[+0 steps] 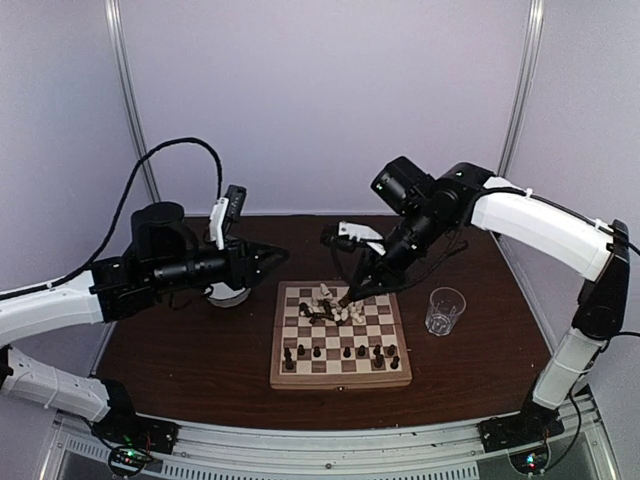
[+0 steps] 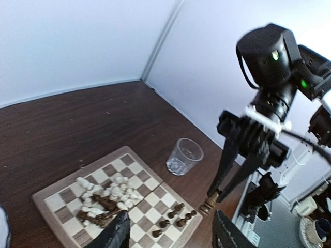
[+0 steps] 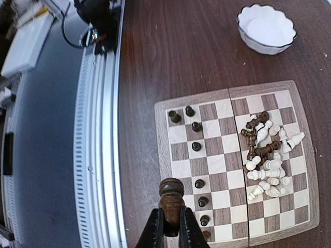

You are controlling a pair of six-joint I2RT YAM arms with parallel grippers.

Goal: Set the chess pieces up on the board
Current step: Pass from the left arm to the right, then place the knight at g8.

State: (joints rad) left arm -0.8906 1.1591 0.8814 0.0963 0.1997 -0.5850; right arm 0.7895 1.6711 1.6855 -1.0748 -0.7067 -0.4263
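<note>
The board [image 1: 283, 378] lies mid-table. Cream and dark chess pieces [image 1: 330, 306] lie in a heap on its far half, and several dark pawns [image 1: 346, 352] stand on its near rows. My right gripper [image 1: 346, 297] hangs over the heap, shut on a dark brown piece [image 3: 171, 196]. In the right wrist view that gripper [image 3: 171, 219] holds it above the board's near edge, with the pawns [image 3: 196, 146] and the heap [image 3: 266, 155] below. My left gripper [image 1: 277, 257] hovers left of the board, open and empty; its fingers [image 2: 118, 233] are wide apart.
A clear glass [image 1: 444, 310] stands right of the board and also shows in the left wrist view [image 2: 184, 156]. A white scalloped bowl [image 3: 266, 28] sits left of the board, mostly hidden behind my left arm in the top view [image 1: 230, 294].
</note>
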